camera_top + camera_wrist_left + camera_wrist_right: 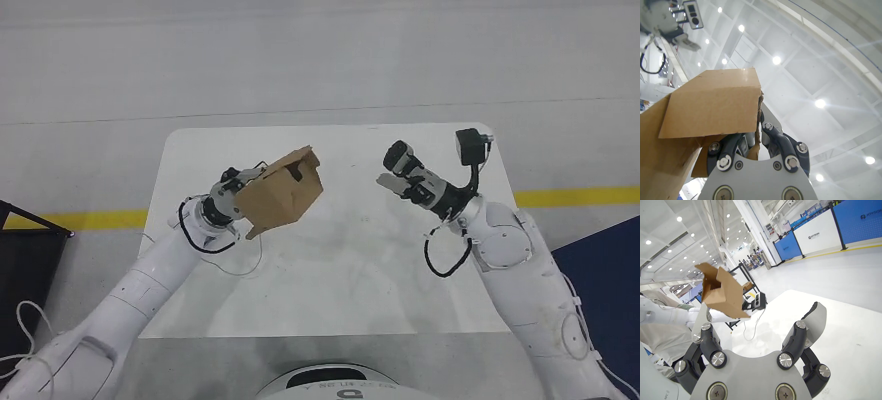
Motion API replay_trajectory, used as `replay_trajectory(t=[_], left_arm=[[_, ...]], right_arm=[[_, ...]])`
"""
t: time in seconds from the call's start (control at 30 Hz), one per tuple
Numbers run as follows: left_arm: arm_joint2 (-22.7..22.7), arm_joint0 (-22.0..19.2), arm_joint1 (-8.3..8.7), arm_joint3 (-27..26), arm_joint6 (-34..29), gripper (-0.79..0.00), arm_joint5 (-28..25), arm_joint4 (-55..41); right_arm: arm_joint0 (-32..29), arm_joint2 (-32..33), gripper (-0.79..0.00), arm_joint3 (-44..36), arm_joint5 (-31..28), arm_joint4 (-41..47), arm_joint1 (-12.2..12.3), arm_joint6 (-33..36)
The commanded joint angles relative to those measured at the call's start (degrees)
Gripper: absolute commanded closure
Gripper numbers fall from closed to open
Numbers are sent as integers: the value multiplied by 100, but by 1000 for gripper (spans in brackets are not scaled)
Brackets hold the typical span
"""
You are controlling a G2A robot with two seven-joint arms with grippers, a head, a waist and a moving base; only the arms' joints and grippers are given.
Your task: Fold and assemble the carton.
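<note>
A brown cardboard carton (287, 190) is held up above the left half of the white table (350, 290), tilted, with its flaps partly folded. My left gripper (240, 192) is shut on one wall of the carton (711, 109), a finger (770, 121) pressed against the cardboard edge. My right gripper (391, 169) hangs over the table's right half, apart from the carton, and is open with nothing between its fingers. In the right wrist view the gripper (759, 315) faces the carton (723, 294), whose open end and inner flap show.
A thin cable (240, 265) loops by the left arm over the table. A black rack (20, 230) stands off the table's left side. A yellow floor line (580, 195) runs behind. Blue partitions (857, 219) stand far off.
</note>
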Motion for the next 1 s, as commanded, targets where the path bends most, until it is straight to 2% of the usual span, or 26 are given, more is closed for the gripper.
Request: replay_trajectory(t=[0.0, 0.07, 0.17, 0.43, 0.63, 0.97], left_arm=[[178, -92, -107, 94, -52, 0, 221, 44], [314, -223, -218, 230, -69, 0, 289, 146], [435, -323, -398, 406, -78, 0, 407, -109], [651, -644, -737, 790, -179, 0, 610, 98], [563, -753, -882, 1059, -275, 0, 597, 77], [470, -765, -1006, 1267, -287, 0, 585, 119]], right_arm=[[27, -11, -785, -84, 246, -505, -19, -273], [33, -91, -785, -233, 610, -1083, -48, -558], [101, -261, -785, -316, 960, -1466, -86, -710], [312, -519, -785, -367, 1240, -1650, -135, -596], [410, -548, -785, -319, 1058, -1412, -149, -539], [586, -677, -785, -357, 1132, -1475, -170, -257]])
